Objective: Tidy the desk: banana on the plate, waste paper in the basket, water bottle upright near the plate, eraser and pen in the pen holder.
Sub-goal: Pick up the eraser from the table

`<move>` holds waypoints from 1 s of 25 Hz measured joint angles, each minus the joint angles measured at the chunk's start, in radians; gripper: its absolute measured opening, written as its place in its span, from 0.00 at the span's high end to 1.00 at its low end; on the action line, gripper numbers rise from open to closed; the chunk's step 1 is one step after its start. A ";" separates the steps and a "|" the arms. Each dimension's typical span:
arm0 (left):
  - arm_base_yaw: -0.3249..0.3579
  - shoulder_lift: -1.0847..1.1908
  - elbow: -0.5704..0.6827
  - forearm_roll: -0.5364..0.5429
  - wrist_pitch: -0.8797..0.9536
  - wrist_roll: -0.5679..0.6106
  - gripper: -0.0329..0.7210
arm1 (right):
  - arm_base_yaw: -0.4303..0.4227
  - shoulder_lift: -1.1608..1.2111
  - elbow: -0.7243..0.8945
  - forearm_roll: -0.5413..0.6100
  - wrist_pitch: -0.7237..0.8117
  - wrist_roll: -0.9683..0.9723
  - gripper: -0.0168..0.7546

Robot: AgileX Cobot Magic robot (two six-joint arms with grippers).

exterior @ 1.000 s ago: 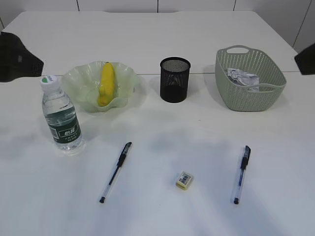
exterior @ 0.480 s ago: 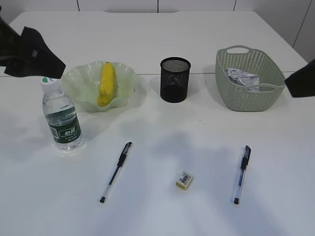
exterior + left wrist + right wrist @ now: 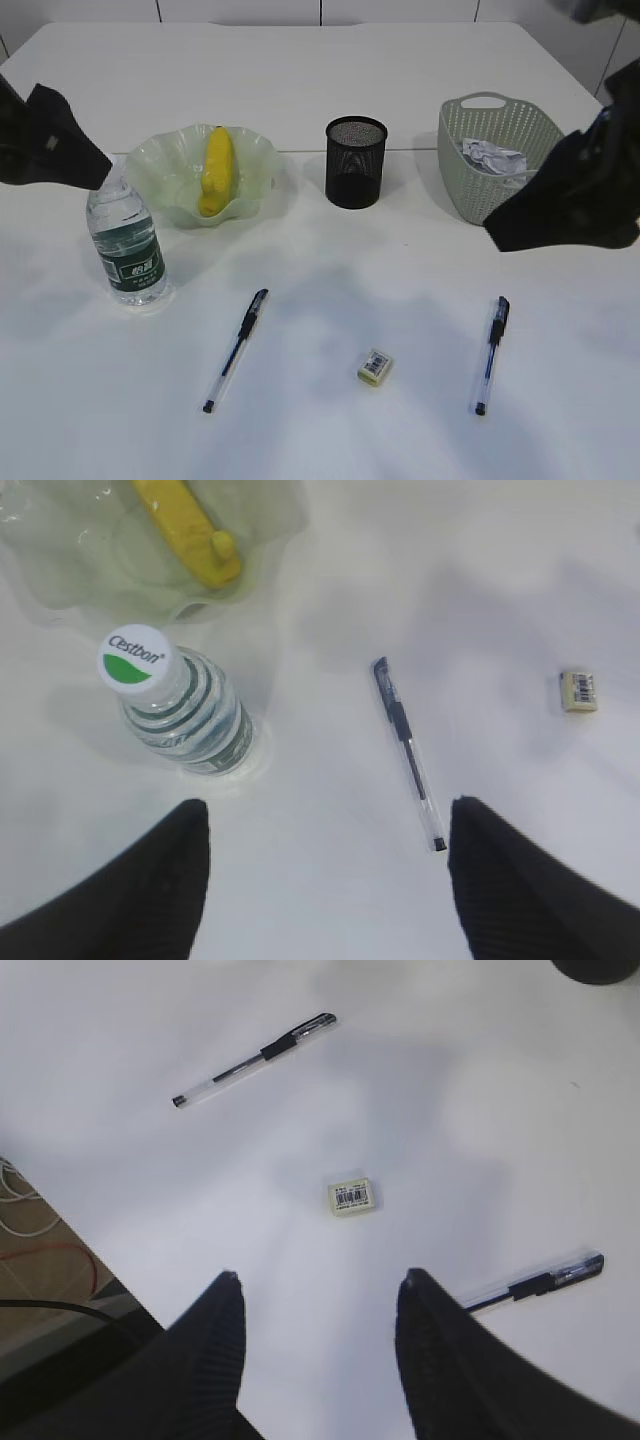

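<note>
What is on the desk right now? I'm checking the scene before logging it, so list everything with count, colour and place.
desk: one, white, under everything
plate: one, pale green, wavy rim, back left
banana: one, yellow, lying in the plate
water bottle: one, clear with dark green label, upright, front left of the plate
pen holder: one, black mesh, back centre
basket: one, grey-green, back right
waste paper: one, white, inside the basket
left pen: one, clear and dark, flat, front left of centre
right pen: one, clear and dark, flat, front right
eraser: one, pale yellow, between the pens
left claw: one, black, open, empty, above the bottle and left pen
right claw: one, black, open, empty, above the eraser
</note>
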 joint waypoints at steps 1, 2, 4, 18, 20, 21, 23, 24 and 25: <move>0.000 0.000 0.000 0.009 0.002 0.000 0.25 | 0.022 0.019 0.000 -0.017 -0.014 0.000 0.50; 0.000 0.000 0.000 0.016 0.002 0.000 0.25 | 0.039 0.037 0.000 -0.039 -0.028 0.004 0.50; 0.000 0.000 0.000 0.026 0.005 0.000 0.26 | 0.070 0.085 0.000 -0.081 -0.052 0.024 0.50; 0.000 0.000 0.000 0.034 0.033 -0.003 0.27 | 0.091 0.353 0.000 -0.121 -0.156 0.026 0.47; 0.000 0.000 0.000 0.059 0.037 -0.021 0.27 | 0.101 0.386 0.000 -0.123 -0.160 0.015 0.44; 0.000 0.000 0.000 0.078 0.038 -0.035 0.27 | 0.113 0.403 0.000 -0.123 -0.164 0.011 0.42; 0.000 0.000 0.000 0.114 0.042 -0.062 0.27 | 0.140 0.433 0.000 -0.125 -0.176 0.009 0.40; 0.000 0.000 0.000 0.131 0.048 -0.070 0.27 | 0.154 0.449 0.000 -0.125 -0.184 0.007 0.40; 0.000 0.000 0.000 0.145 0.055 -0.079 0.27 | 0.167 0.465 0.000 -0.128 -0.194 0.005 0.39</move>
